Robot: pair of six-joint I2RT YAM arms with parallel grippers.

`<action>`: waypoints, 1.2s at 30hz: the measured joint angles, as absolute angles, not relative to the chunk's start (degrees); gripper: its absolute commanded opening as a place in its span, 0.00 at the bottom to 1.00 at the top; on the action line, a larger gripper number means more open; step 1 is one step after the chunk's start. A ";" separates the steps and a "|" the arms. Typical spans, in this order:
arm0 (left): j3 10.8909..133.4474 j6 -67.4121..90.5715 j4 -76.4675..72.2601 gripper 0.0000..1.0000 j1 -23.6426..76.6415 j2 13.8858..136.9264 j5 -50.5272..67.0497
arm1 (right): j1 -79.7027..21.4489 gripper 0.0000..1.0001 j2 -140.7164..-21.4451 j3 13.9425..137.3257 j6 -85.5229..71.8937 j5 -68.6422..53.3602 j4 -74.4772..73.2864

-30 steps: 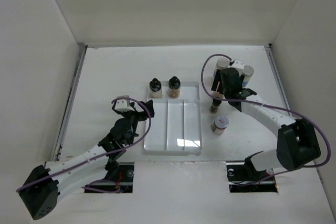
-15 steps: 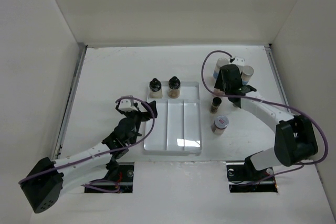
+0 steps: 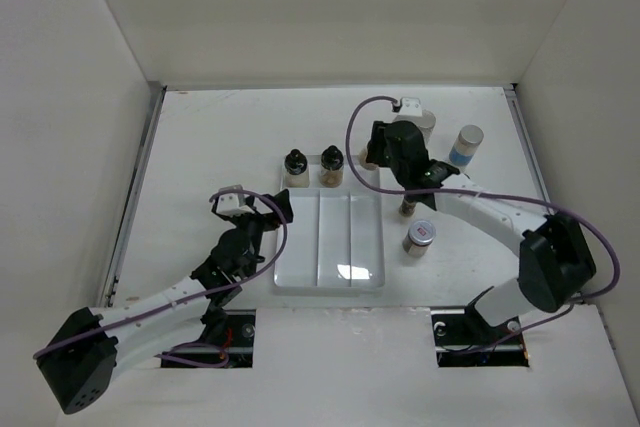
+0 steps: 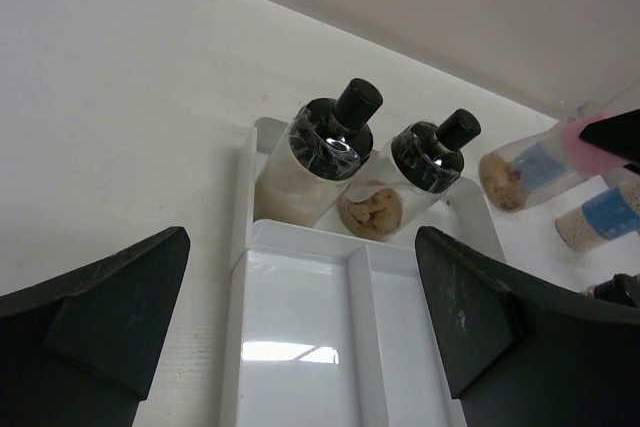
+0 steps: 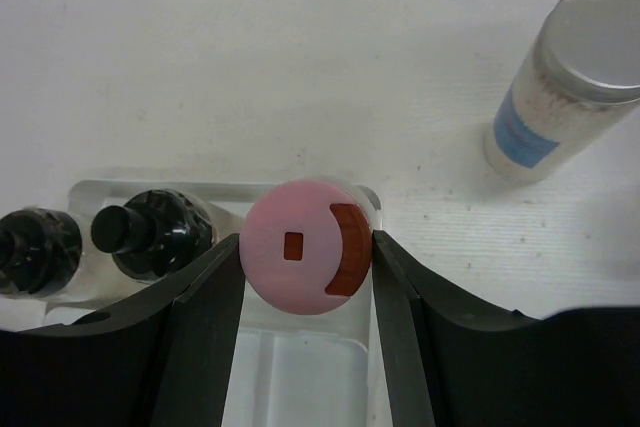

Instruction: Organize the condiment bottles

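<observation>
My right gripper (image 5: 308,247) is shut on a pink-capped condiment bottle (image 5: 300,277), one finger on each side of the cap. It holds the bottle above the back right corner of the white divided tray (image 3: 330,277). Two brownish black-capped bottles (image 3: 295,165) (image 3: 331,162) stand side by side in the tray's back compartment. From the left wrist they appear as a pale one (image 4: 325,152) and a browner one (image 4: 432,159). My left gripper (image 4: 300,237) hangs open over the tray's near left part with nothing between its fingers.
A silver-lidded bottle with a blue label (image 3: 466,144) stands right of the right arm, and another (image 3: 425,125) behind it. A dark bottle (image 3: 408,205) and a short jar (image 3: 421,238) stand just right of the tray. White walls enclose the table.
My right gripper closed on the pink-capped bottle and carried it left from the bottle group to the tray's back right corner. My left gripper opened a little wider and barely shifted.
</observation>
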State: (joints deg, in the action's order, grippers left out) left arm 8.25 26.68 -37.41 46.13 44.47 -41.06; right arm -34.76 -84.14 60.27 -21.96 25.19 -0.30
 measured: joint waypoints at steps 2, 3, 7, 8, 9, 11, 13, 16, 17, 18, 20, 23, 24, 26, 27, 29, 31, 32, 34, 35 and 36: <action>8.25 26.68 -37.58 1.00 46.13 44.47 -41.19 | -35.07 0.43 -87.15 60.58 -22.31 24.80 0.23; 8.25 26.68 -37.60 1.00 46.13 44.47 -41.19 | -35.18 0.43 -88.42 60.62 -22.37 24.71 0.45; 8.25 26.68 -37.78 1.00 45.89 44.99 -41.17 | -36.25 0.46 -93.17 60.75 -22.74 24.32 0.51; 8.25 26.68 -37.80 1.00 45.89 45.15 -41.15 | -36.56 0.50 -93.97 60.75 -22.72 24.32 0.49; 8.25 26.68 -37.80 1.00 45.89 45.21 -41.17 | -36.88 0.56 -94.74 60.75 -22.74 24.27 0.47; 8.25 26.68 -37.93 1.00 45.84 45.32 -41.17 | -37.21 0.70 -95.37 60.97 -22.76 24.40 0.93; 8.25 26.68 -37.89 1.00 45.80 45.56 -41.15 | -37.36 0.79 -95.26 61.12 -23.03 24.25 1.08; 8.25 26.68 -37.93 1.00 45.78 45.56 -41.17 | -37.52 0.86 -94.32 61.14 -22.94 24.12 0.86; 8.25 26.68 -37.89 1.00 45.76 45.56 -41.19 | -37.45 0.89 -93.41 61.14 -22.94 23.94 0.45; 8.25 26.65 -37.89 1.00 45.76 45.56 -41.19 | -37.15 0.91 -92.20 61.14 -22.92 23.88 0.01; 8.27 26.65 -37.78 1.00 45.76 45.54 -41.21 | -36.36 0.93 -88.86 61.45 -22.74 23.46 -1.13; 8.27 26.65 -37.08 1.00 45.56 44.95 -41.45 | -32.58 0.95 -84.86 63.79 -22.70 23.49 -2.22; 8.25 26.65 -36.80 1.00 45.43 44.27 -41.58 | -30.48 0.96 -84.20 65.17 -22.70 23.66 -2.61; 7.99 26.65 -36.34 1.00 44.99 41.28 -42.22 | -26.24 0.97 -84.03 67.72 -22.50 24.64 -3.05; 7.60 26.70 -36.47 1.00 44.69 39.40 -42.81 | -24.25 0.98 -84.25 68.49 -22.24 25.34 -3.18; 6.35 26.87 -36.69 1.00 43.35 35.11 -44.49 | -20.88 1.00 -85.21 69.43 -21.76 26.96 -4.19; 4.95 27.09 -36.42 1.00 41.28 30.87 -46.24 | -18.72 1.00 -87.33 70.46 -20.93 27.70 -5.61; 4.38 27.31 -36.16 1.00 40.45 29.10 -46.92 | -18.09 1.00 -88.77 71.11 -20.53 27.86 -6.26; 3.53 28.18 -35.46 1.00 38.85 26.11 -48.58 | -17.19 1.00 -92.18 72.73 -19.70 27.53 -7.68; 3.44 28.69 -35.20 1.00 38.37 25.54 -49.17 | -16.99 1.00 -93.58 73.34 -19.51 27.11 -8.19; 3.44 29.06 -35.05 1.00 38.13 25.54 -49.47 | -16.82 1.00 -95.02 73.91 -19.25 26.26 -8.73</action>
